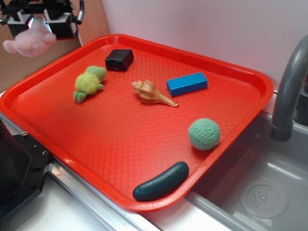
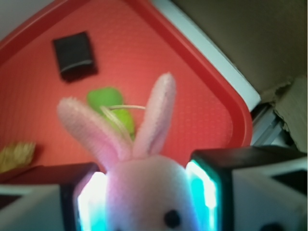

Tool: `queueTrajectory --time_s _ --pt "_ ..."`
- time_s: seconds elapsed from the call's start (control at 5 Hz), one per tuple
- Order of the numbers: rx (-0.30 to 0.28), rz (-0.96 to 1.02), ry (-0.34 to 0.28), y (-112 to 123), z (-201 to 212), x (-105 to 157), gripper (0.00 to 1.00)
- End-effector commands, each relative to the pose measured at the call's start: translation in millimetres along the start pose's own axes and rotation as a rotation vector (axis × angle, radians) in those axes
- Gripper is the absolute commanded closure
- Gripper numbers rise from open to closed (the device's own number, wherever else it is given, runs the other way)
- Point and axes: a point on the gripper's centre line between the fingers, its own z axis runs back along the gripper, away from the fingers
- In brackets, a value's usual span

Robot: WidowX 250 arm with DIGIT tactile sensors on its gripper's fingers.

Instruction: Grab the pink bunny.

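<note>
The pink bunny (image 2: 144,192) is pinched in my claw (image 1: 44,21), its head wedged between my two pads (image 2: 204,190) with both ears standing up past them in the wrist view. From the outside camera it hangs at the top left, lifted off the red tray (image 1: 120,144) near the tray's far left corner, limbs dangling below my fingers.

I judge it very light and thoroughly soft: fuzzy plush that gives under pressure rather than resisting. That softness helps, since the pile fills the gap and should not slide easily, but a squeeze only on ears or a limb would let the body swing and perhaps pull free. The head or torso is the bulkiest part and the sensible place to hold, and that is roughly where my pads sit now. Nothing about it looks fragile.

Down on the tray, the yellow-green plush turtle (image 1: 88,83) lies nearest, under and a little ahead of me. Just beyond it is a black box (image 1: 119,59). Toward the middle lie a conch shell (image 1: 151,93) and a blue block (image 1: 187,83). Well apart, near the sink-side rim, sit a green ball (image 1: 204,134) and a dark green cucumber (image 1: 161,181). A grey faucet (image 1: 288,91) rises at the right.
</note>
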Motion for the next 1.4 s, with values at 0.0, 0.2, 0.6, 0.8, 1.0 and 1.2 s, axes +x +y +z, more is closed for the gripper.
queueTrajectory --time_s 0.0,0.2,0.6,0.8,1.0,1.2 --pt "-0.103 -0.408 -0.086 -12.9 30.0 -13.0 1.0" --pt "-0.137 -0.459 -0.091 -18.4 34.8 -22.0 1.0" --pt "-0.207 -0.386 -0.058 -4.5 35.1 -24.2 1.0" --pt "-0.21 -0.357 -0.044 -0.9 31.0 -19.5 1.0" --pt "-0.203 -0.324 -0.026 0.2 26.5 -15.6 1.0" --pt "-0.195 -0.303 -0.007 0.0 21.4 -10.6 1.0"
